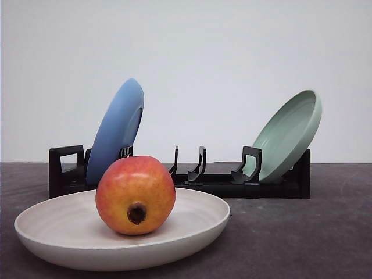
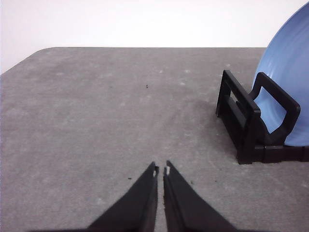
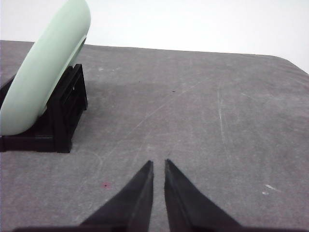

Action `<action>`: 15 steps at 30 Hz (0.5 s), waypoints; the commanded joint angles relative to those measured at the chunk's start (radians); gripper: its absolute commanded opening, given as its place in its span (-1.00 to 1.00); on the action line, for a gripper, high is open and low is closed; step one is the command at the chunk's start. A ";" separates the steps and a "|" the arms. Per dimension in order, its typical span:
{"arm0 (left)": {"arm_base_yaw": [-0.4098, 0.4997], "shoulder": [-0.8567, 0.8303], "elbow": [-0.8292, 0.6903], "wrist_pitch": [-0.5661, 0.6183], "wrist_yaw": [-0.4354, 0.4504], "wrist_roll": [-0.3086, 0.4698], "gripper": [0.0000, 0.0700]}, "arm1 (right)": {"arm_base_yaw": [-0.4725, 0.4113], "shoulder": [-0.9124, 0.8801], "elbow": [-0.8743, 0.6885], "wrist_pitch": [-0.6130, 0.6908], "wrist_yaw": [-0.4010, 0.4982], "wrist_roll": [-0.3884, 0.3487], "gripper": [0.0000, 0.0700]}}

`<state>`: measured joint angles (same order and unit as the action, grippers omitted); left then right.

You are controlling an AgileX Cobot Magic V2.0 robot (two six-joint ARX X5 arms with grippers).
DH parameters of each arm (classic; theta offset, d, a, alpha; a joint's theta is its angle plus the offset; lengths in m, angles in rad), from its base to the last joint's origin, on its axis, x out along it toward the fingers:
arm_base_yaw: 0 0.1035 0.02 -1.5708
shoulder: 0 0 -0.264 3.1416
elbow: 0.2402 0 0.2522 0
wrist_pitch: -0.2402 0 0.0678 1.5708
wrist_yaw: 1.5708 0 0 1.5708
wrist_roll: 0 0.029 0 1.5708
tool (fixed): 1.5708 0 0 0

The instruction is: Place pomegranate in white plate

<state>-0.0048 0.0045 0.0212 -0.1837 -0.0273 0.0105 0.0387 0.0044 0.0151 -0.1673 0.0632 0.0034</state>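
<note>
Front view: the pomegranate (image 1: 135, 195) sits inside the white plate (image 1: 200, 224), calyx hole facing the camera, so its axis runs front to back. Behind stands a black rack (image 1: 232, 185) holding a blue plate (image 1: 114, 132) and a pale green plate (image 1: 288, 135). The task looks done.

Left wrist view: the left gripper (image 2: 161, 170) hovers over bare grey table (image 2: 96, 121), tips nearly together, holding nothing — the rack's blue-plate end is close.

Right wrist view: the right gripper (image 3: 158, 164) likewise is almost closed and empty, near the green-plate end. Which arm is nearer the fruit I cannot tell.
</note>
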 commanded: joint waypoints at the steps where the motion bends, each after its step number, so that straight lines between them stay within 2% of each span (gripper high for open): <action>1: -0.002 -0.002 -0.010 -0.003 -0.002 0.000 -1.00 | 0.000 -0.001 -0.004 -0.005 0.014 0.015 -0.89; 15: -0.002 -0.002 -0.010 -0.003 -0.002 0.000 -1.00 | -0.001 -0.001 -0.004 0.010 0.015 0.015 -0.89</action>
<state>-0.0048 0.0048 0.0212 -0.1837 -0.0273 0.0105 0.0383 0.0044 0.0151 -0.1638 0.0750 0.0071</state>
